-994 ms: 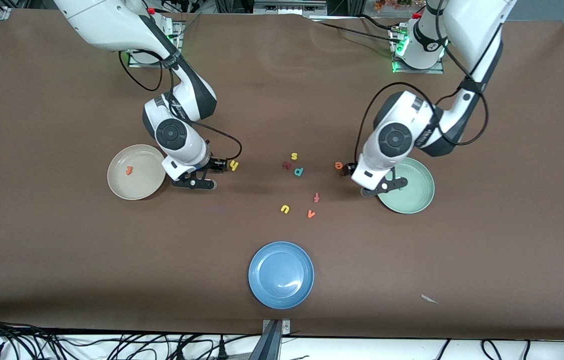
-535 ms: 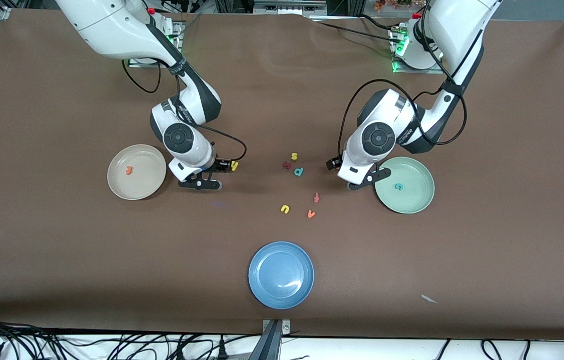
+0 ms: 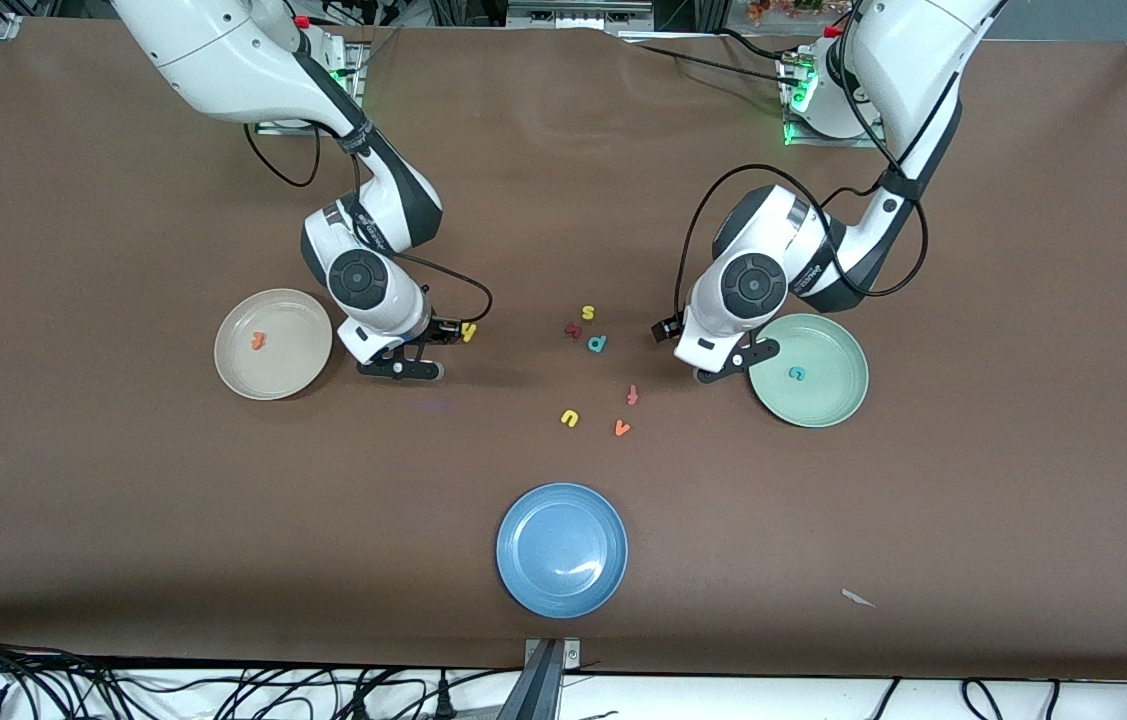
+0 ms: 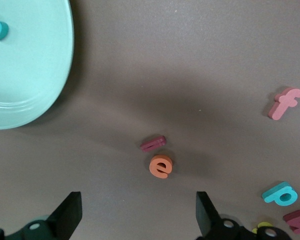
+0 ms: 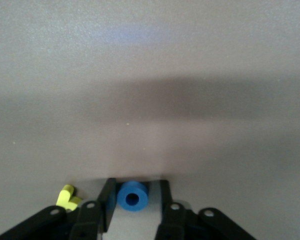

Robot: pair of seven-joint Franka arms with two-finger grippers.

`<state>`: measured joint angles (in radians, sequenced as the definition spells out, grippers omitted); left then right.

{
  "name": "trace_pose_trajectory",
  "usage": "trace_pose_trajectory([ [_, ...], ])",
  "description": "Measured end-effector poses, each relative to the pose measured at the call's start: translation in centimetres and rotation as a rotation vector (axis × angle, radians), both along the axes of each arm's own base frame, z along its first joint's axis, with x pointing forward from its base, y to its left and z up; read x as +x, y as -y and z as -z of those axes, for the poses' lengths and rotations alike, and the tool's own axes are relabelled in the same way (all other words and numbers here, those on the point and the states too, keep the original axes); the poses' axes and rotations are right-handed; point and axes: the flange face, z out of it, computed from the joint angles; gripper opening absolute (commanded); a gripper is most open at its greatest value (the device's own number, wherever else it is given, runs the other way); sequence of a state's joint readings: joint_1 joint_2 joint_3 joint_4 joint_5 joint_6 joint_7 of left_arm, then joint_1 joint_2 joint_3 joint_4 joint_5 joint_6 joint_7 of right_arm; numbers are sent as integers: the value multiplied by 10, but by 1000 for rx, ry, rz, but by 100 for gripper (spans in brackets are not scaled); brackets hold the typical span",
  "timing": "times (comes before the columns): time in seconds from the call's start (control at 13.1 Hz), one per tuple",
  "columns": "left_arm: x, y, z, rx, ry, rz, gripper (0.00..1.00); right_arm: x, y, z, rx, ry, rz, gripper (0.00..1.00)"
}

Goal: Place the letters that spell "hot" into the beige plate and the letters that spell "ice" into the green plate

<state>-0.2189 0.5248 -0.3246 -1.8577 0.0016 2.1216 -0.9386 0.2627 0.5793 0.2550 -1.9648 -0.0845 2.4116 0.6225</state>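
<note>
One yellow h [image 5: 67, 198] half-hidden

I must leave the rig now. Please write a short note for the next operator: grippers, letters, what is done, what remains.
Right gripper: low beside the beige plate, closing around the blue o; yellow h next to it.
Left gripper: open, over the orange e and maroon i, beside the green plate.
Done: orange t in beige plate, teal c in green plate.
Left: o, h to beige; e, i to green.
</note>
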Motion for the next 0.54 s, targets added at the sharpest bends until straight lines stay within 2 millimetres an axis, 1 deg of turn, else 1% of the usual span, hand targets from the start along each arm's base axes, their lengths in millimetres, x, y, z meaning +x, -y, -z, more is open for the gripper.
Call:
trace_pose_trajectory([
  [0.15, 1, 0, -1, -2, 3, -1, 100, 0, 0, 0, -1, 0, 0, 24],
  [0.31, 2, 1, -3, -3, 6, -1, 100, 0, 0, -1, -1, 0, 0, 17],
  [0.54, 2, 2, -4, -2, 8, -10, 100, 0, 0, -1, -1, 0, 0, 15],
])
